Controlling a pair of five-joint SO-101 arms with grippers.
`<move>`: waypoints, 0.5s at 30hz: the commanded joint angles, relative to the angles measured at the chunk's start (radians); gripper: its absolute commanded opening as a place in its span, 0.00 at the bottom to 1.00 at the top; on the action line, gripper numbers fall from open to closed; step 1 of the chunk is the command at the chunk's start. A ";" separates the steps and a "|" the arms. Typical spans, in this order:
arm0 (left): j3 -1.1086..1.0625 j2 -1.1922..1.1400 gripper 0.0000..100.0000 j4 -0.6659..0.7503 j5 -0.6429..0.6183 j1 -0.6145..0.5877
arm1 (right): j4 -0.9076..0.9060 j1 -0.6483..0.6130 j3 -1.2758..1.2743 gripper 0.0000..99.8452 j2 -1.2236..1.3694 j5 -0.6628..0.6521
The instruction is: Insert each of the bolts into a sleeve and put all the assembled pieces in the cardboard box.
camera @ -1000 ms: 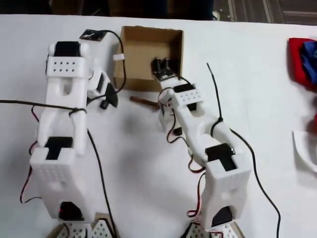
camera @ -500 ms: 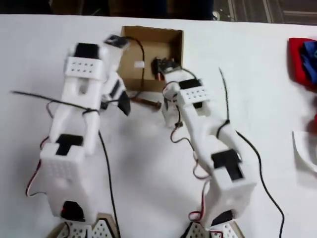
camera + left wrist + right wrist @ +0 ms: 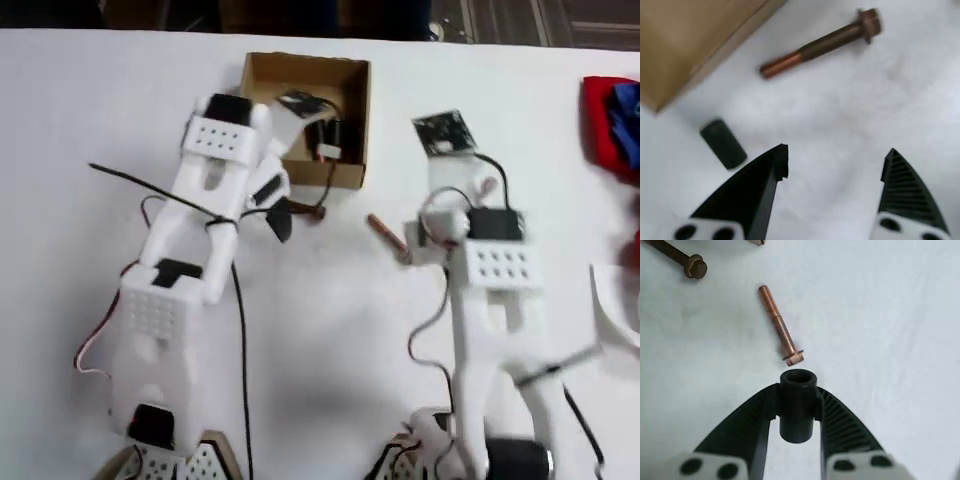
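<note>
White table (image 3: 80,100), high view: one cardboard box (image 3: 305,68) far centre; two bolts: box-side bolt (image 3: 304,210) lies left-right along the box's near wall; middle bolt (image 3: 388,238) runs diagonally, head near-right. Left wrist view: left gripper (image 3: 836,155) spread wide, empty; one loose sleeve (image 3: 723,143) on its side, near the box corner. Right wrist view: right gripper (image 3: 797,397) clamped on one held sleeve (image 3: 797,412), bore facing the camera; middle bolt's head points toward it.

Left gripper (image 3: 836,151) wide apart; right gripper (image 3: 796,391) apparently tight around sleeve (image 3: 797,420)
</note>
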State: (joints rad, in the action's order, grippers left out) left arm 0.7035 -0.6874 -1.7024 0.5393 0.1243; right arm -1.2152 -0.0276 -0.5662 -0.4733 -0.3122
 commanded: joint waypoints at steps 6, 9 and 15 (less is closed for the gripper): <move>0.145 -0.080 0.31 0.006 0.322 0.075 | -0.004 0.200 -0.166 0.02 -0.266 -0.114; 0.193 -0.120 0.31 0.012 0.400 0.078 | -0.012 0.228 -0.212 0.02 -0.308 -0.121; 0.325 -0.236 0.31 0.054 0.473 0.083 | -0.065 0.223 -0.232 0.02 -0.354 -0.117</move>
State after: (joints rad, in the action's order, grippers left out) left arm 0.9413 -0.9037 -1.6655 0.9920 0.1949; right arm -1.2658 0.1872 -0.8040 -0.7772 -0.4273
